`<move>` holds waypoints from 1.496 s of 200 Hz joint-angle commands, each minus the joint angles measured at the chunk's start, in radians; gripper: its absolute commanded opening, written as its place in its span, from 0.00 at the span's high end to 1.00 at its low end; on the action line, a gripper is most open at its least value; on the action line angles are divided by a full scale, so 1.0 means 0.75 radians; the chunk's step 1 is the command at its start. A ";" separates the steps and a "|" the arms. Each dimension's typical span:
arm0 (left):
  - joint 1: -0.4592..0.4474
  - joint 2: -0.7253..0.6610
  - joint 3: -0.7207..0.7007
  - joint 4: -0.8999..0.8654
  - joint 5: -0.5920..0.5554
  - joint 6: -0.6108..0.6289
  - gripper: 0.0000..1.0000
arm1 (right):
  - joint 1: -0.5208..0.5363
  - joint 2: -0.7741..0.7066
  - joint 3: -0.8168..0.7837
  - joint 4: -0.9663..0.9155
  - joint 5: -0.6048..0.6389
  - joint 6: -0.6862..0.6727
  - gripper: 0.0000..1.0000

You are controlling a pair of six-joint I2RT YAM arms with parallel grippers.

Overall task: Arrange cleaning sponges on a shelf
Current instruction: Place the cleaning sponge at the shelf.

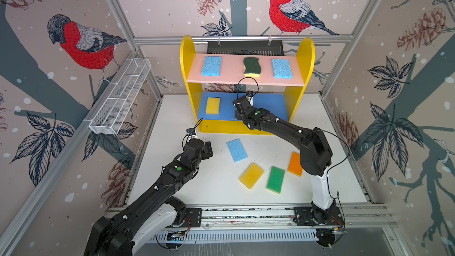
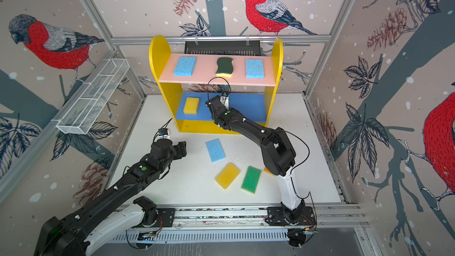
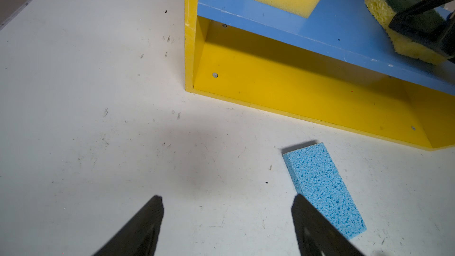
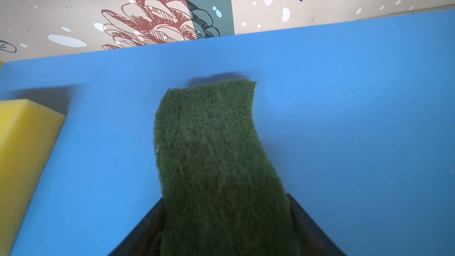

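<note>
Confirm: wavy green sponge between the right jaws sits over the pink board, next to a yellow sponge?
Not pink. The right wrist view shows the wavy sponge between the right jaws over the blue board, next to the yellow sponge. The rest holds.

The pink board (image 1: 231,68) caps the blue board's (image 1: 270,103) bare stretch.
</note>
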 commanded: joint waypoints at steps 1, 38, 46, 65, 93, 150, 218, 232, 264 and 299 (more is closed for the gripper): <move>0.004 -0.002 -0.001 0.018 -0.007 0.007 0.17 | -0.003 0.023 0.029 -0.032 0.022 0.037 0.30; 0.004 -0.008 -0.004 0.014 -0.010 0.006 0.17 | 0.011 0.048 0.085 -0.068 0.047 0.035 0.29; 0.003 -0.010 -0.007 0.016 -0.008 0.007 0.18 | 0.018 0.044 0.088 -0.075 0.051 0.033 0.29; 0.003 -0.013 -0.005 0.016 -0.008 0.008 0.18 | 0.021 0.025 0.081 -0.090 0.054 0.046 0.26; 0.003 -0.015 -0.002 0.015 -0.008 0.009 0.18 | 0.018 -0.019 0.037 -0.088 0.056 0.060 0.19; 0.004 -0.040 -0.003 0.006 -0.009 0.005 0.18 | 0.024 -0.116 -0.028 -0.058 0.076 0.036 0.09; 0.003 -0.060 0.009 -0.016 -0.008 -0.002 0.17 | 0.078 -0.238 -0.146 0.018 0.109 -0.042 0.01; 0.003 -0.062 0.015 -0.026 -0.005 -0.002 0.17 | 0.108 -0.282 -0.189 0.056 0.137 -0.076 0.00; 0.003 -0.068 0.021 -0.051 -0.005 -0.009 0.17 | 0.165 -0.409 -0.312 0.103 0.211 -0.073 0.00; 0.003 -0.078 0.030 -0.069 0.006 -0.023 0.17 | 0.170 -0.607 -0.529 0.077 0.154 0.103 0.00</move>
